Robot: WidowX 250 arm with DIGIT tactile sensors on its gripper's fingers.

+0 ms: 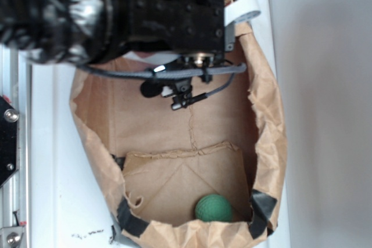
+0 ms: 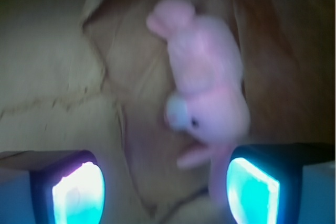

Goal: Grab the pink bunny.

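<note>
Now, in the exterior view, the arm (image 1: 116, 15) fills the upper left, dark and bulky, and it reaches over the top part of a brown paper bag (image 1: 273, 126) that lies open on a white surface (image 1: 58, 172). Black cables (image 1: 192, 74) hang under the arm's body. The gripper's tip is hidden here behind the arm. Lower and more to the right, inside the bag near its rolled edge, sits the green ball (image 1: 213, 208) — well apart from the arm.

In the wrist view, the gripper (image 2: 165, 190) has its two fingers (image 2: 79, 192) spread wide, one at the lower left and one at the lower right, with nothing pinched between them. The bunny (image 2: 207, 85) lies on the crumpled paper above the gap, more toward the right finger. Its white muzzle and dark eye face left, and one floppy ear hangs down just beside the right finger — whether it touches, I cannot tell, because the picture is blurred.
</note>
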